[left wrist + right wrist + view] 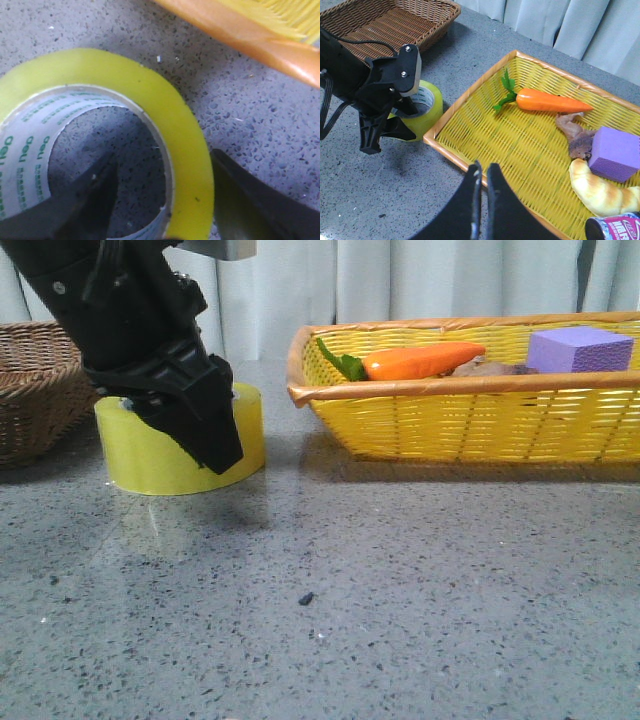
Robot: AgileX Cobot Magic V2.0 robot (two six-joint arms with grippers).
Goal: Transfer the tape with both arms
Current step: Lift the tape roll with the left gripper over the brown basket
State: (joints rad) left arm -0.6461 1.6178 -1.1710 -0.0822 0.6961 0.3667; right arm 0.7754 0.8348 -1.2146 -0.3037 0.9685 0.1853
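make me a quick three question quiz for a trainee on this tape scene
1. True or false: the tape lies inside the yellow basket.
2. Where do the left tool's fingers stand at the roll? A) both outside it B) one inside the core, one outside the wall C) both above it
3. Fill in: the right tool hovers over the yellow basket's ____ with fingers nearly together.

Key
1. False: it lies flat on the table, between the brown basket and the yellow one.
2. B
3. Rim; it holds nothing.
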